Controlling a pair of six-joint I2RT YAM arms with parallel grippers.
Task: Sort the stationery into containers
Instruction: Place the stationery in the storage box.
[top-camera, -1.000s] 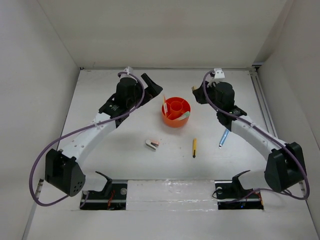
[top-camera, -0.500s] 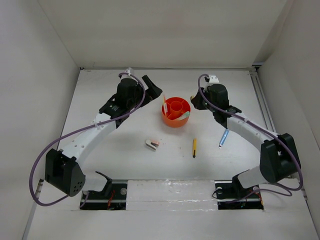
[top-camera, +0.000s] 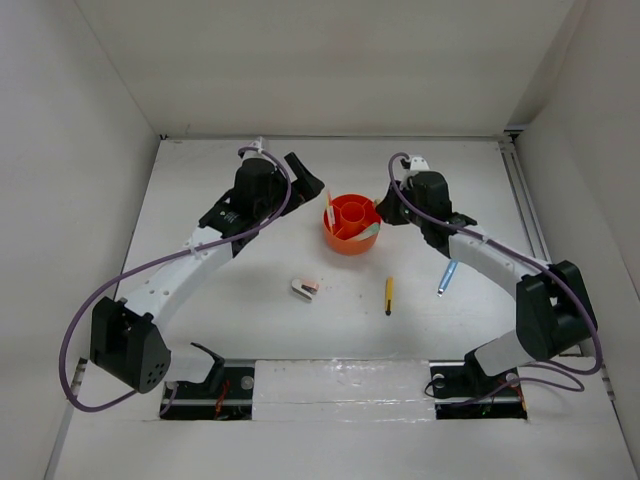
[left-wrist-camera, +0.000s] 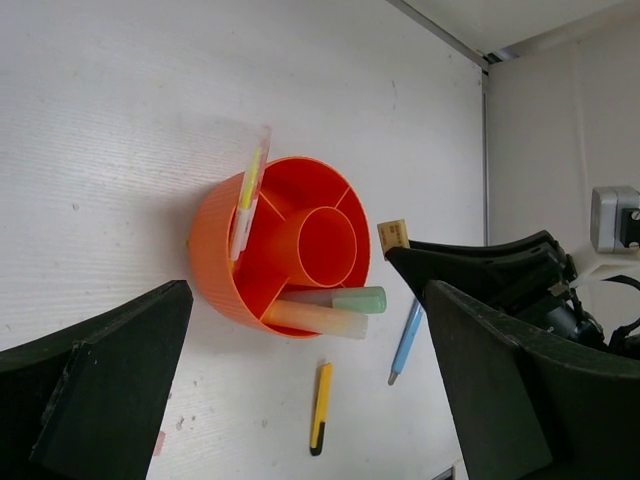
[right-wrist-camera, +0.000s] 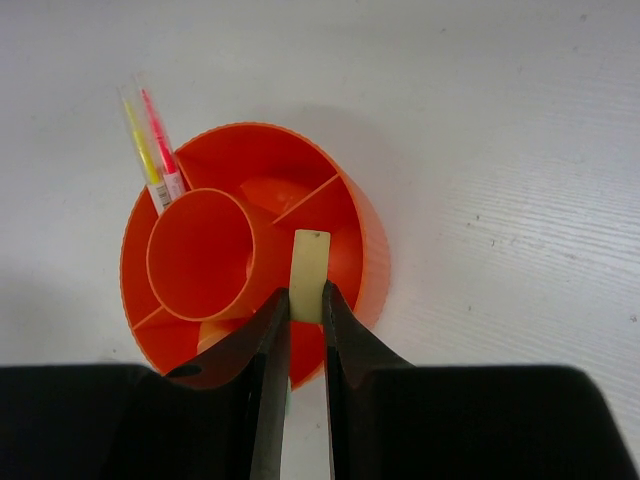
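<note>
the right gripper (right-wrist-camera: 305, 303) has its two dark fingers pressed close on a little tan block (right-wrist-camera: 308, 272), pinching it at its lower end so that most of it sticks out past the tips. in the right wrist view the block sits over one of the outer parts of the round orange organiser (right-wrist-camera: 371, 243), just beside the cup in the middle. i cannot tell if it is touching the orange plastic. from the other side, the same block (left-wrist-camera: 393, 235) shows at the far rim of the organiser (left-wrist-camera: 213, 252). the left gripper (top-camera: 304, 177) is spread wide and holds nothing. its fingers (left-wrist-camera: 97, 388) stand far apart on the near side of the organiser. inside the organiser a green marker (left-wrist-camera: 347, 299) and a pale yellow marker (left-wrist-camera: 313, 319) lie side by side, leaning out over the rim. a thin yellow stick (right-wrist-camera: 139, 150) and a pink one (right-wrist-camera: 160, 138) stand up together in another part, poking out past the rim. on the white table (top-camera: 250, 310), nearer the arm bases than the organiser (top-camera: 351, 240), a pink and white stapler (top-camera: 305, 288) lies by itself. a yellow pen with a dark end (top-camera: 389, 295) lies to the right of it. a blue pen (top-camera: 446, 276) lies further right, close under the right arm.
</note>
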